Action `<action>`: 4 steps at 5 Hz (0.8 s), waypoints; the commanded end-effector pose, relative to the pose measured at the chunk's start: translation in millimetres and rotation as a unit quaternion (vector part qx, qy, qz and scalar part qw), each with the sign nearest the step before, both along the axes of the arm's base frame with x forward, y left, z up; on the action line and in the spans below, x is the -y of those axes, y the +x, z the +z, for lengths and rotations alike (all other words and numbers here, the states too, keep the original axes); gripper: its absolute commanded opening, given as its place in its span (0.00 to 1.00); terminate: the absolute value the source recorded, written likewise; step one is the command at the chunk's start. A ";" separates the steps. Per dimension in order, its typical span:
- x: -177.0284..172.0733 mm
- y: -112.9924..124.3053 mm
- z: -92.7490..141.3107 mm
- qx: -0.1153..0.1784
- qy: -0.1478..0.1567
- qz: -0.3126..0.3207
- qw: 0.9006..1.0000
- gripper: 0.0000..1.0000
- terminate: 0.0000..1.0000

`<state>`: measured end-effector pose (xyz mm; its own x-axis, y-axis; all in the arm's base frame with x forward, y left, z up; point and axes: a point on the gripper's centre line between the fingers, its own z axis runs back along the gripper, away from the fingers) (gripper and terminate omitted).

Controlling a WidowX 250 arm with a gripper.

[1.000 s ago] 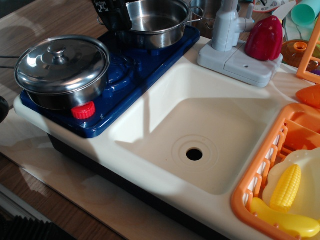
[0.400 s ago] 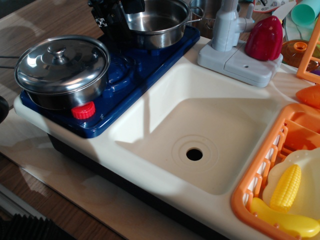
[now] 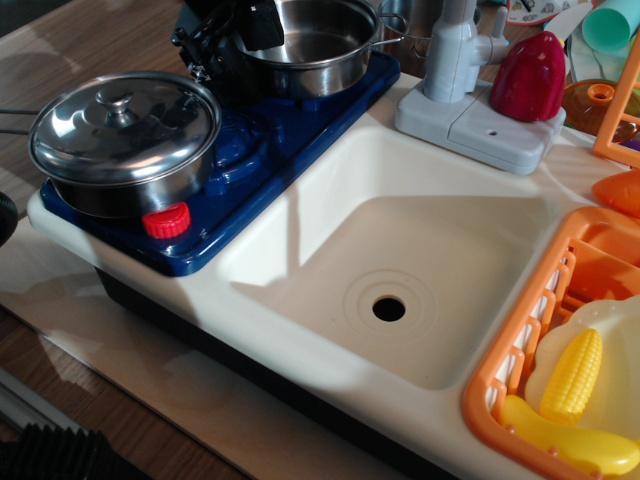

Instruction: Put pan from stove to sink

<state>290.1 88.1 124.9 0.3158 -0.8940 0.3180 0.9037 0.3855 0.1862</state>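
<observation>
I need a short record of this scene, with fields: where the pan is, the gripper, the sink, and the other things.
pan: open steel pot on the rear burner of the blue stove, not lifted as far as can be seen
gripper: black gripper at the pot's left rim, one finger inside; whether it has closed cannot be told
sink: cream basin with nothing in it, drain hole visible
front burner: lidded steel pan, red knob before it
right side: orange dish rack holding toy corn
behind sink: grey faucet
</observation>
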 end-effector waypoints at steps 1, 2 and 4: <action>2.0 1.2 -0.4 0.016 0.014 0.005 1.000 0.00 0.00; 8.5 1.0 7.4 0.008 0.028 0.010 1.000 0.00 0.00; 9.1 3.7 21.9 -0.008 0.031 0.010 0.999 0.00 0.00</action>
